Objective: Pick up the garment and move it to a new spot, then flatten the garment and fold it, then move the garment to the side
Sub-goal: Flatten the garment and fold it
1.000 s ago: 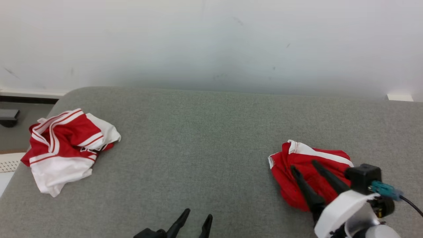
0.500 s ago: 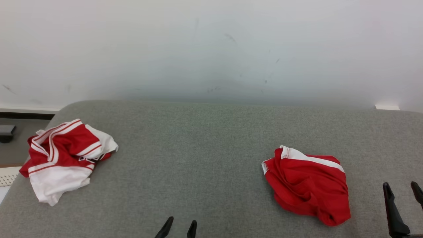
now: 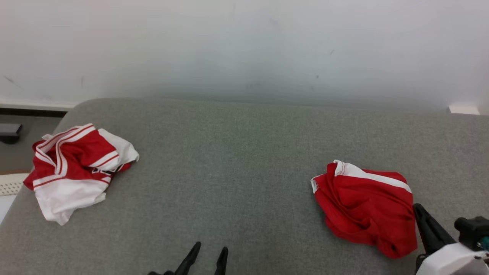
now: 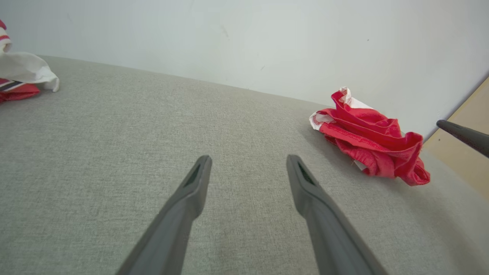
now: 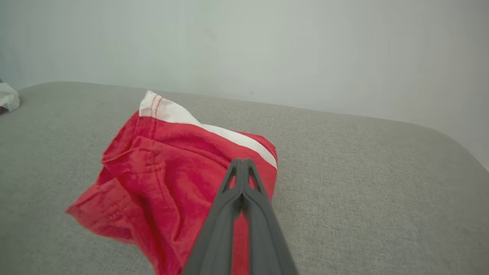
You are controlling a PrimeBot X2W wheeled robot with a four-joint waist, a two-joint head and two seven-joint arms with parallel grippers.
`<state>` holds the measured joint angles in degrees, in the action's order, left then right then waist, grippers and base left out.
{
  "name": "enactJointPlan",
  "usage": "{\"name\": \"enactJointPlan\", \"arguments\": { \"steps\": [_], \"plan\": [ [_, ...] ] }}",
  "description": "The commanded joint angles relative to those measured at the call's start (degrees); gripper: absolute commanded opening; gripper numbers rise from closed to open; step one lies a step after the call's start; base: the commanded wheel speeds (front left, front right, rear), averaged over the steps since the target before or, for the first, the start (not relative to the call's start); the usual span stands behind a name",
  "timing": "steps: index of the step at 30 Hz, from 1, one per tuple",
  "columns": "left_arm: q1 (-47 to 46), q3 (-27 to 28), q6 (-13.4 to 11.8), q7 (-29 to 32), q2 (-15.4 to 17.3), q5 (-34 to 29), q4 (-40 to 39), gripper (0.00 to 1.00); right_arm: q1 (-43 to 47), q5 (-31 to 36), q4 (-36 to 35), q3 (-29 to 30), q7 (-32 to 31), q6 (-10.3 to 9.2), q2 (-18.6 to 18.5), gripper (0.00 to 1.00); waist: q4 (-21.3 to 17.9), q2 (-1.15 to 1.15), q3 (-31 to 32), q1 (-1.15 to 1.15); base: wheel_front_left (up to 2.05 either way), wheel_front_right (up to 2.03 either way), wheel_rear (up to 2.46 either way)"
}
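At the left edge of the head view, a crumpled red-and-white garment (image 3: 72,172) lay on the grey fabric-covered desk (image 3: 229,172). At bottom centre the left gripper (image 3: 211,247) pointed up the frame, its jaws spread apart and empty. Right of centre lay the bunched red garment with a white band (image 3: 363,210). At the lower right, the right gripper (image 3: 419,210) had its jaws pressed together on nothing, near that garment's right edge.

Two crumpled garments lie on one fabric-covered desk (image 3: 237,152): one red garment (image 3: 363,208) with a white band and one red-and-white garment (image 3: 72,170). Two claws: left claw (image 3: 211,246), right claw (image 5: 241,162).
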<state>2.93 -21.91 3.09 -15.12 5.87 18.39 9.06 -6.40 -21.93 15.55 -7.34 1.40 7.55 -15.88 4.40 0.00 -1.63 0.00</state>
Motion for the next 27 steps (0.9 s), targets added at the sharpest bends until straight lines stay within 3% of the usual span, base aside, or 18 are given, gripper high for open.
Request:
{"name": "enactJointPlan", "arguments": {
  "steps": [1,12,22,27],
  "plan": [
    [-0.82,0.31,0.35,-0.03,-0.21,-0.60,0.11,1.00,-1.48,-0.85,1.16,-1.03,-0.27,-0.14,-0.28,0.00,0.72,0.00,-1.36,0.00,0.00,0.00,0.00],
    [-2.79,1.48,1.93,-0.03,-1.84,-1.81,1.66,1.00,-11.70,-7.67,15.09,-14.44,0.31,-0.14,-3.26,0.00,3.53,0.00,-3.99,0.00,0.00,0.00,0.00],
    [-1.52,2.82,2.52,-0.03,-2.42,-2.74,2.07,1.00,-8.97,-19.46,11.32,-26.68,-0.06,-0.14,-8.52,0.00,3.75,0.00,-2.35,0.00,0.00,0.00,0.00],
    [-0.99,3.37,2.79,-0.03,-2.54,-2.79,2.04,1.00,-7.67,-22.19,8.70,-32.35,-1.65,-0.14,-10.83,0.00,3.23,0.00,-1.63,0.00,0.00,0.00,0.00]
  ]
}}
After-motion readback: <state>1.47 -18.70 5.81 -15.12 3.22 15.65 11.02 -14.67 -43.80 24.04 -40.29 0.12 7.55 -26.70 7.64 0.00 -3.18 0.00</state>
